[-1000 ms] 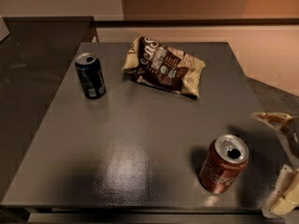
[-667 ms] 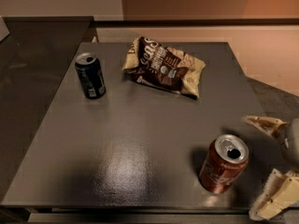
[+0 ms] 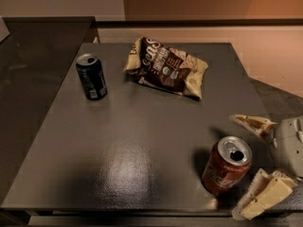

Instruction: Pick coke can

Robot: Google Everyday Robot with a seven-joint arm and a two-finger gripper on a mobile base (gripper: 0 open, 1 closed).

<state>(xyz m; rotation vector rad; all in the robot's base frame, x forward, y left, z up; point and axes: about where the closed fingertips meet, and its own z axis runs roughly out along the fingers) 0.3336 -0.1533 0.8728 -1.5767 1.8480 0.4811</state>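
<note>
The blue can [image 3: 91,77] stands upright far to the left of the coke can [image 3: 226,166] and further back on the grey surface [image 3: 142,141]. It is well apart from the coke can and plays no part in the job. The chip bag [image 3: 165,67] lies flat behind the coke can and somewhat to its left, also well clear. The coke can itself stands upright near the front right corner, its silver top and tab facing up, in the same spot as a second ago. What has changed is on its right. The end effector [image 3: 236,167] has come in leftward from the right edge, and its pale fingers, spread wide, now reach along both sides of the coke can. One finger lies past the can's far side with a clear gap. The other sits just beside its near side low down, and I cannot tell whether that one touches. Nothing is gripped yet. I judge the approach nearly done: the can sits between the fingers but probably not deep enough, so a little more travel leftward and then a squeeze would secure it. The risk is the near finger nudging the base and tipping the can off the front edge.
</note>
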